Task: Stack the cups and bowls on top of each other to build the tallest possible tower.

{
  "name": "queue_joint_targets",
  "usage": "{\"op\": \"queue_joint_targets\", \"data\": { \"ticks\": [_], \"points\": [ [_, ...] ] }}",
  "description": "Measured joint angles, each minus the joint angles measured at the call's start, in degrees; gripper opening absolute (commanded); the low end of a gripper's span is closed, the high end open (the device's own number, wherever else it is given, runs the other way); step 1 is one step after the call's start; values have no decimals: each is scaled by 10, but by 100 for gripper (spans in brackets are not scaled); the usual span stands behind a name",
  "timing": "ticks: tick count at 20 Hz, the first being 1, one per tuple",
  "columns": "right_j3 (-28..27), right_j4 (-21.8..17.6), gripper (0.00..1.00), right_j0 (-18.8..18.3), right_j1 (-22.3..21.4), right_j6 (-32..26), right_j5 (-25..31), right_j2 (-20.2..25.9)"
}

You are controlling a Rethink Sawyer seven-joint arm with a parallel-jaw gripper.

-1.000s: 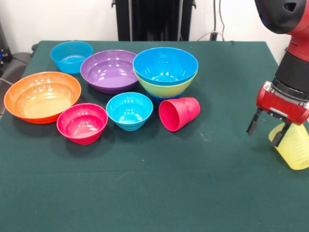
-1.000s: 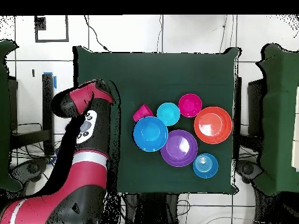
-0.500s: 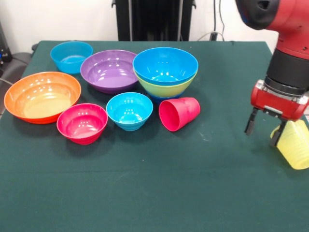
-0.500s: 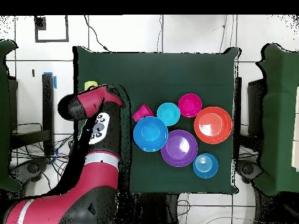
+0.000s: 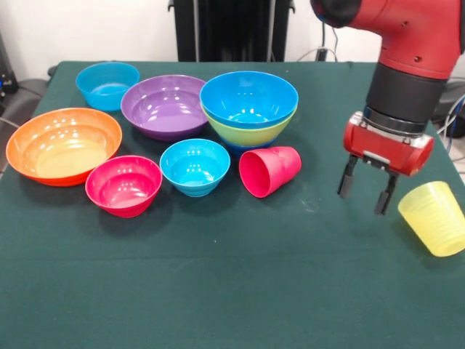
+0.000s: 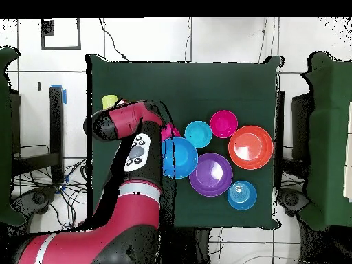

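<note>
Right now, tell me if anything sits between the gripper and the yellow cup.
Nothing visible does. The open gripper hangs just beside the yellow cup, which lies tilted on the green table, with only bare cloth between them. The red cup lies on the gripper's other side.

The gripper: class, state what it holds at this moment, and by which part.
Nothing. The gripper hangs open and empty above the table, with the yellow cup lying apart beside it.

arm [image 5: 407, 43]: glossy red shell, black wrist band | tool [image 5: 365, 188]: red block, two black fingers
</note>
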Motion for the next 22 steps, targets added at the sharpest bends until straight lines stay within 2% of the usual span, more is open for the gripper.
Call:
{"op": "queue_joint_targets", "data": {
  "ticks": [11,22],
  "points": [
    [46,-9,100,-30,-41,0,-48,47],
    [109,-9,100,-103,-91,0,-68,142]
  ]
}}
